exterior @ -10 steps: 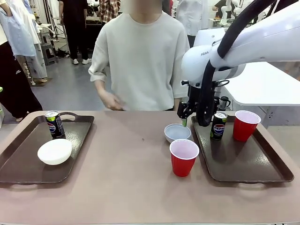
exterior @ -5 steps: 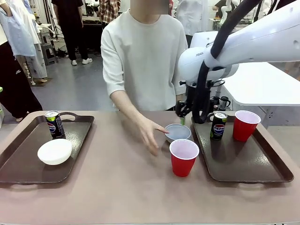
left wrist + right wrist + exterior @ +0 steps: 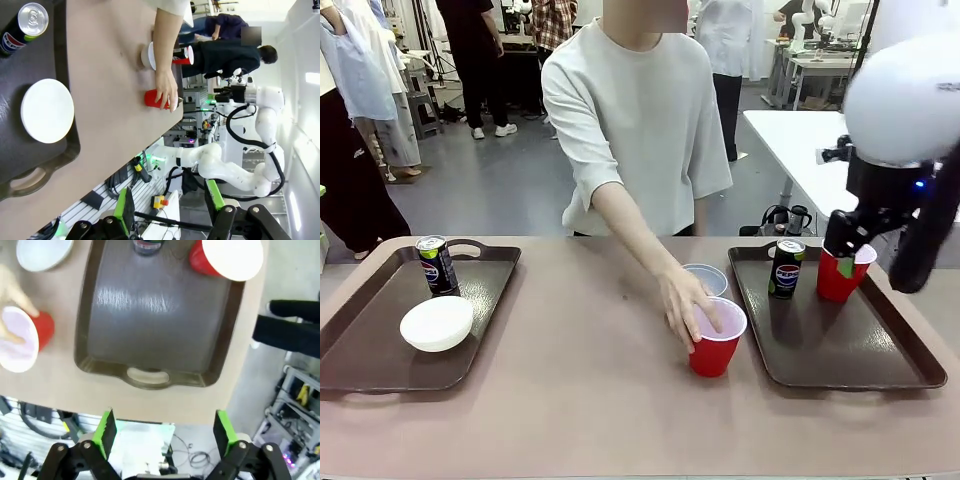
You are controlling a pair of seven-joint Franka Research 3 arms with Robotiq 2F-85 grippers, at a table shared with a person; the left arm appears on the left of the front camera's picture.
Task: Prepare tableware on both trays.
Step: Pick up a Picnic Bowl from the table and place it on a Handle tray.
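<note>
Busy workshop with other benches behind; a tan table [image 3: 590, 400] carries two dark brown trays, the left tray [image 3: 485, 300] at its left edge and the right tray [image 3: 840, 350] at its right edge. A person stands at the far edge and reaches across the middle. The right gripper [image 3: 165, 427] hangs high above the right tray's near rim, jaws fully apart and empty. The left gripper [image 3: 170, 200] is held clear off the table's left side, jaws apart with nothing between them. The person's hand [image 3: 685, 305] is curled over the rim and far wall of the loose red cup [image 3: 717, 350], which stands upright on the bare table just beside the right tray's left rim; the grip looks light, fingers half open. The second red cup [image 3: 830, 288] stands at the right tray's far edge, near a can [image 3: 786, 268] in its far left corner. A loose bowl [image 3: 708, 277] sits on the table beyond the hand, just off that corner. The left tray holds a bowl [image 3: 437, 323] and a can [image 3: 437, 265] in its far corner. Assessment: the left tray lacks a cup and the right tray a bowl. Recommended: both arms stay clear until the person's arm leaves the middle, the cup travels upright to open floor on the left tray, and the bowl is then taken by its rim from above.
</note>
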